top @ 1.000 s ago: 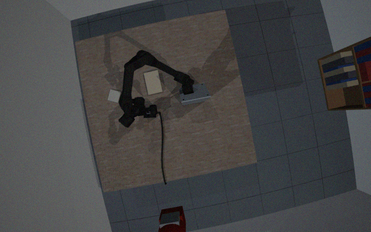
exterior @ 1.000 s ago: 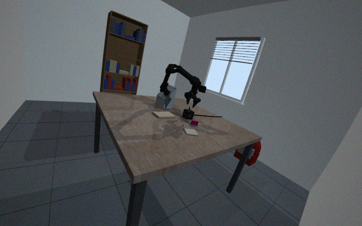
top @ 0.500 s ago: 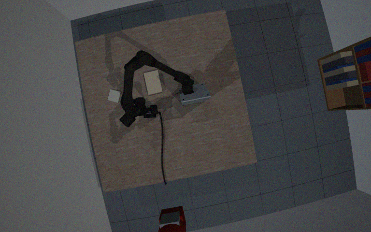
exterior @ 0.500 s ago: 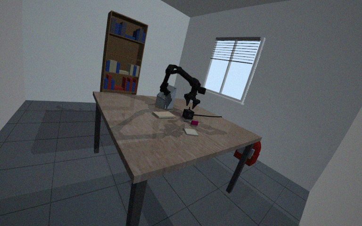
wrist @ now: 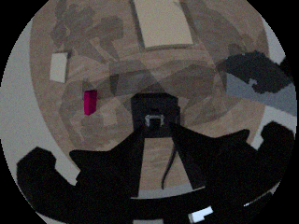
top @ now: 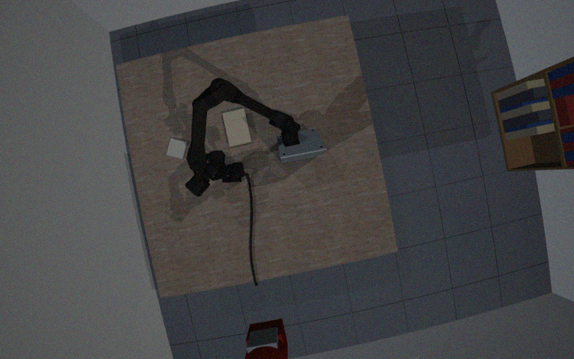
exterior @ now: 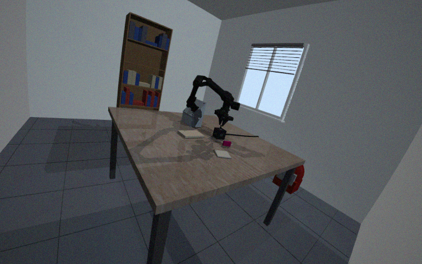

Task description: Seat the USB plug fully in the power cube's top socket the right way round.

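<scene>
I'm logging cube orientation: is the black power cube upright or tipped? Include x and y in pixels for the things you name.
Upright: its socketed face (wrist: pixel 140 114) points up toward the wrist view.

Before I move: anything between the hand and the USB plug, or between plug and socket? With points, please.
Nothing visible in either gap. The hand (top: pixel 231 171) (exterior: pixel 221 125) (wrist: pixel 156 126) is down at the USB plug (exterior: pixel 221 126) (wrist: pixel 154 119) on the power cube (top: pixel 238 178) (exterior: pixel 219 133) (wrist: pixel 155 103); the magenta block (exterior: pixel 226 143) (wrist: pixel 90 103) lies off to one side. Socket mouth is too dark to check inside.

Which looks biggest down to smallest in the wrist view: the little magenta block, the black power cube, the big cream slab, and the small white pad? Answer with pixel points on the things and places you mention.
Largest to smallest:
1. Cream slab (top: pixel 237 127) (exterior: pixel 190 133) (wrist: pixel 164 23)
2. Black power cube (exterior: pixel 219 133) (wrist: pixel 140 108)
Unsure: white pad (top: pixel 176 148) (exterior: pixel 222 154) (wrist: pixel 59 67) and magenta block (exterior: pixel 226 143) (wrist: pixel 90 104), too close to rank firmly.
</scene>
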Motion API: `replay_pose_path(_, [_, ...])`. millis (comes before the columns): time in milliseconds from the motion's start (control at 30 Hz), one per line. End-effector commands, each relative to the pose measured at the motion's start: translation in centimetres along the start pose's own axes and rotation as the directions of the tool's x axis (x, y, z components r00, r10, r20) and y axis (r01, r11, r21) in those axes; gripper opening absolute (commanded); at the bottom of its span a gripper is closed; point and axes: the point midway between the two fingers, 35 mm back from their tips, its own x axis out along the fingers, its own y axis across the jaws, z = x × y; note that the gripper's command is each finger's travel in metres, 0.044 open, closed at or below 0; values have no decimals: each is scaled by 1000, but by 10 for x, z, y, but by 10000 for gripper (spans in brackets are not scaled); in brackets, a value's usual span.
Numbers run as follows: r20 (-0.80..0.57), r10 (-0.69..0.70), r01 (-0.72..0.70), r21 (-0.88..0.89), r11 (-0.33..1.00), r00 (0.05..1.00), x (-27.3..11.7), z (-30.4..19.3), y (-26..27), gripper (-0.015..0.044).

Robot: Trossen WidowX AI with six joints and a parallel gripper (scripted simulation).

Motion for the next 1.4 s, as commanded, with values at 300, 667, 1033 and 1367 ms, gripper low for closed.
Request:
replay_pose_path(300, [0,1,-1,2,1000,1000,0,0,0,0])
replay_pose_path(667, [0,1,-1,0,1000,1000,0,0,0,0])
replay_pose_path(1033, [0,1,-1,0,1000,1000,-7,0,0,0])
replay_pose_path(1367, [0,1,-1,0,1000,1000,-14,0,0,0])
